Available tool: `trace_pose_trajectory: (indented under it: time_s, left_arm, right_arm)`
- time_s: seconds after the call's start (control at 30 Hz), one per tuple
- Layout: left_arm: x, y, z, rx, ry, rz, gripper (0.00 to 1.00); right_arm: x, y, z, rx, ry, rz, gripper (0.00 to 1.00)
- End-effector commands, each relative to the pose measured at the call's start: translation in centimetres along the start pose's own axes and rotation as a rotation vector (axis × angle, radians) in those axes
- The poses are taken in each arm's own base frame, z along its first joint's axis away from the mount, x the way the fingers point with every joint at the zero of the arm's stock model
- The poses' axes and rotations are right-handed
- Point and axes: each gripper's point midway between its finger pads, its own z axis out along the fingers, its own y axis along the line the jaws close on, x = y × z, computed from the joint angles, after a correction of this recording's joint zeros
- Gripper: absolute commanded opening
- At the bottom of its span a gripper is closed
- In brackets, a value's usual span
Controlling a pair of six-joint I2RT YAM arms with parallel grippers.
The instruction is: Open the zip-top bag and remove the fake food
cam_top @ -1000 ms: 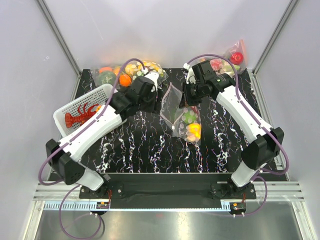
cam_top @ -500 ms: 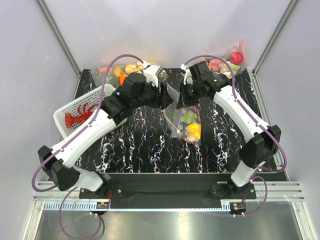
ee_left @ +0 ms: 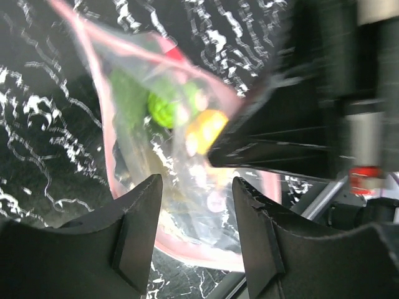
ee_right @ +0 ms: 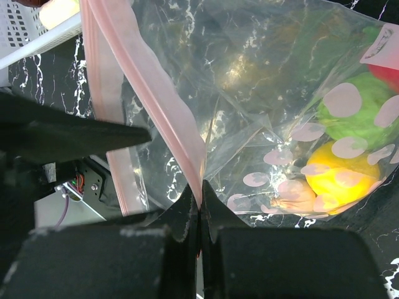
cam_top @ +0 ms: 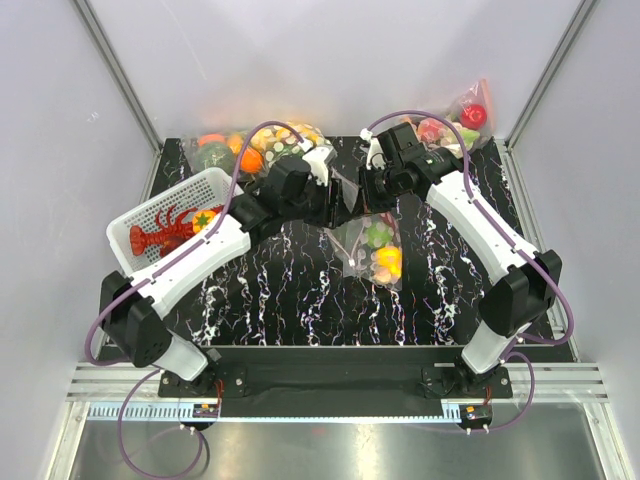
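Note:
The zip-top bag (cam_top: 372,245) is clear with white dots and a pink zip strip (ee_right: 146,93). It hangs from my right gripper (ee_right: 200,190), which is shut on the strip's edge at mid table (cam_top: 372,192). Inside lie a green fruit (ee_right: 358,103), a yellow fruit (ee_right: 340,174), a tan piece (ee_right: 293,196) and a red piece (ee_right: 389,75). My left gripper (ee_left: 196,187) (cam_top: 338,205) is open, its jaws at the bag's open mouth, just left of the right gripper. The green fruit (ee_left: 165,109) and yellow fruit (ee_left: 206,128) show through the bag.
A white basket (cam_top: 140,215) with a red lobster (cam_top: 160,235) stands at the left. A bulging dotted bag of oranges and greens (cam_top: 245,145) lies at the back left. A dotted bag with a red apple (cam_top: 465,115) lies at the back right.
My left gripper has moved right to the bag's mouth, close to the right gripper. The right gripper keeps its hold on the strip and has barely moved.

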Motion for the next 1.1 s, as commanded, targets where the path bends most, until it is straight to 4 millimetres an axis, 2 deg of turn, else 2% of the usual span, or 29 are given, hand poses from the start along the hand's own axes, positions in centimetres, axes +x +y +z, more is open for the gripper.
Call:
trace_pose_trajectory:
  time_s: [0.0,0.2,0.4,0.5,0.63,0.7,0.8,0.87,0.9,0.97,1.07]
  left_arm:
    - [-0.5,1.5,0.9,-0.050,-0.055,-0.043,0.53]
    - [0.7,2.5,2.3,-0.074,-0.031,-0.054,0.53]
    - [2.1,5.0,3.7,-0.174,-0.010,-0.052,0.53]
    - [3.0,5.6,4.6,-0.181,0.015,-0.041,0.54]
    - [3.5,4.8,5.7,-0.105,0.010,-0.021,0.55]
    - [4.3,4.4,6.0,-0.067,0.022,-0.014,0.57]
    - [4.4,4.1,6.0,-0.036,0.005,-0.007,0.57]
    - [4.6,4.1,6.1,-0.032,0.007,0.003,0.58]
    - [4.8,4.2,6.3,-0.027,0.016,0.004,0.58]
    - [5.3,4.3,6.6,-0.021,0.025,0.009,0.59]
    - [5.8,4.3,7.0,-0.005,0.033,0.005,0.59]
  right_arm:
    - [-0.7,1.4,-1.2,-0.033,-0.044,-0.022,0.00]
    - [-0.7,1.8,-1.8,-0.042,-0.051,-0.022,0.00]
    - [-0.9,2.6,-2.5,-0.058,-0.066,-0.027,0.00]
    - [-0.7,2.8,-2.6,-0.073,-0.055,-0.028,0.00]
    - [-0.7,3.5,-2.6,-0.103,-0.052,-0.023,0.02]
    - [-0.9,3.6,-3.0,-0.100,-0.065,-0.016,0.21]
    - [-1.2,2.9,-3.9,-0.044,-0.088,-0.011,0.52]
    - [-1.2,2.5,-4.5,-0.006,-0.101,-0.016,0.61]
    - [-1.5,2.2,-5.0,0.006,-0.114,-0.016,0.69]
    - [-1.8,1.7,-5.7,0.036,-0.138,-0.018,0.72]
    - [-2.3,-0.5,-6.7,0.086,-0.175,0.032,0.75]
